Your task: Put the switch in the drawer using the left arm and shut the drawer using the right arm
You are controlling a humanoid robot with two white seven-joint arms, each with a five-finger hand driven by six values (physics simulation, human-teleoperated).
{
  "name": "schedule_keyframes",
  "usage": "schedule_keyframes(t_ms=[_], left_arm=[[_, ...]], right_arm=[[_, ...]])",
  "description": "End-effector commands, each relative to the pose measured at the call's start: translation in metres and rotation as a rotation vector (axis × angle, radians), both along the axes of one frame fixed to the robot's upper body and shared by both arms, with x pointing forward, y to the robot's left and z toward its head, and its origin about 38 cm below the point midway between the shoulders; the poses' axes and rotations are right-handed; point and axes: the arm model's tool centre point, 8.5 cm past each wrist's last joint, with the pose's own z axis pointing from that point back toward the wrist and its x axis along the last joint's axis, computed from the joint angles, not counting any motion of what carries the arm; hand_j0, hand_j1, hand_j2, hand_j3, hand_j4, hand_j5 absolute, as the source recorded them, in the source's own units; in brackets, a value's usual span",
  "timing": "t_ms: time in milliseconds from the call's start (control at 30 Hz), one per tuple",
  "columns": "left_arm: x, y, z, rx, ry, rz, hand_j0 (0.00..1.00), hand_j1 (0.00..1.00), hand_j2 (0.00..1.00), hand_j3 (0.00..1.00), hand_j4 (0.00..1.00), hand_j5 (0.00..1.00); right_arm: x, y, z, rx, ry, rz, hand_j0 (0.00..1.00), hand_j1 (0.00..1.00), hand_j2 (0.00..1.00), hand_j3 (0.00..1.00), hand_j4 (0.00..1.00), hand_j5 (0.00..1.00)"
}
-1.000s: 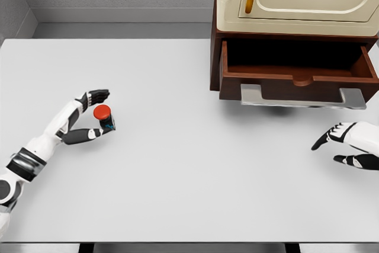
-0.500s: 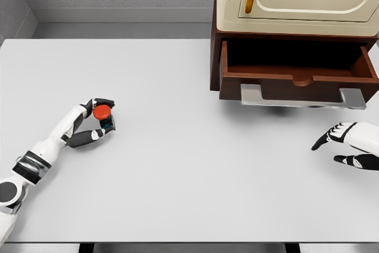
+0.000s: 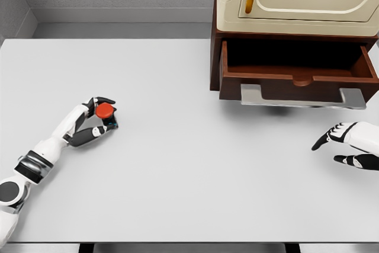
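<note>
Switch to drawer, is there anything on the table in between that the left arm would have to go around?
Nothing visible. The switch sits in the left hand's fingers at the table's left side, and the stretch of table toward the open drawer shows only bare surface. The right hand rests below the drawer, off that line.

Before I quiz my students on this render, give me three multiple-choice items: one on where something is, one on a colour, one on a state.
1. Where is the switch?
A. Inside the drawer
B. On the table's left part, at the left hand
C. Beside the right hand

2. What colour is the switch's button?
A. Red
B. Green
C. Yellow

3. What state is the drawer in?
A. Shut
B. Pulled open
C. Removed, lying on the table

Answers:
1. B, since the left hand has its fingers curled round it on the white table, far from the right hand.
2. A, as the round cap is red.
3. B, as its dark interior shows.
</note>
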Motion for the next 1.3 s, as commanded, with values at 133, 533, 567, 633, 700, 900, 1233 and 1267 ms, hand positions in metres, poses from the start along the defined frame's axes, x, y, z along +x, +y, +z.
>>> schedule_keyframes(t_ms=[133, 533, 567, 633, 700, 900, 1233, 1267], left_arm=[[0.002, -0.009, 0.020, -0.016, -0.053, -0.031, 0.43, 0.43, 0.43, 0.43, 0.43, 0.43], [0.008, -0.034, 0.050, -0.011, -0.147, -0.100, 0.43, 0.43, 0.43, 0.43, 0.43, 0.43], [0.010, -0.039, 0.052, -0.017, -0.156, -0.102, 0.43, 0.43, 0.43, 0.43, 0.43, 0.43], [0.014, -0.046, 0.059, -0.023, -0.184, -0.114, 0.43, 0.43, 0.43, 0.43, 0.43, 0.43], [0.015, -0.051, 0.068, -0.030, -0.210, -0.128, 0.43, 0.43, 0.43, 0.43, 0.43, 0.43], [0.027, -0.079, 0.083, -0.064, -0.275, -0.147, 0.42, 0.42, 0.42, 0.42, 0.42, 0.42], [0.042, -0.125, 0.107, -0.116, -0.367, -0.178, 0.40, 0.40, 0.40, 0.40, 0.40, 0.40], [0.043, -0.132, 0.108, -0.118, -0.369, -0.198, 0.40, 0.40, 0.40, 0.40, 0.40, 0.40]], right_arm=[[0.000, 0.000, 0.001, 0.006, 0.001, -0.003, 0.64, 0.64, 0.64, 0.64, 0.64, 0.64], [0.000, 0.000, 0.001, 0.006, 0.001, -0.003, 0.64, 0.64, 0.64, 0.64, 0.64, 0.64], [0.000, 0.000, 0.001, 0.005, 0.002, -0.002, 0.64, 0.64, 0.64, 0.64, 0.64, 0.64], [0.000, 0.000, 0.001, 0.005, 0.002, -0.002, 0.64, 0.64, 0.64, 0.64, 0.64, 0.64], [0.000, 0.000, 0.001, 0.005, 0.002, -0.002, 0.64, 0.64, 0.64, 0.64, 0.64, 0.64], [0.000, -0.001, 0.000, 0.004, 0.003, -0.004, 0.64, 0.64, 0.64, 0.64, 0.64, 0.64], [0.000, -0.001, 0.001, 0.008, 0.000, -0.005, 0.64, 0.64, 0.64, 0.64, 0.64, 0.64], [0.000, -0.001, 0.001, 0.008, 0.000, -0.005, 0.64, 0.64, 0.64, 0.64, 0.64, 0.64]])
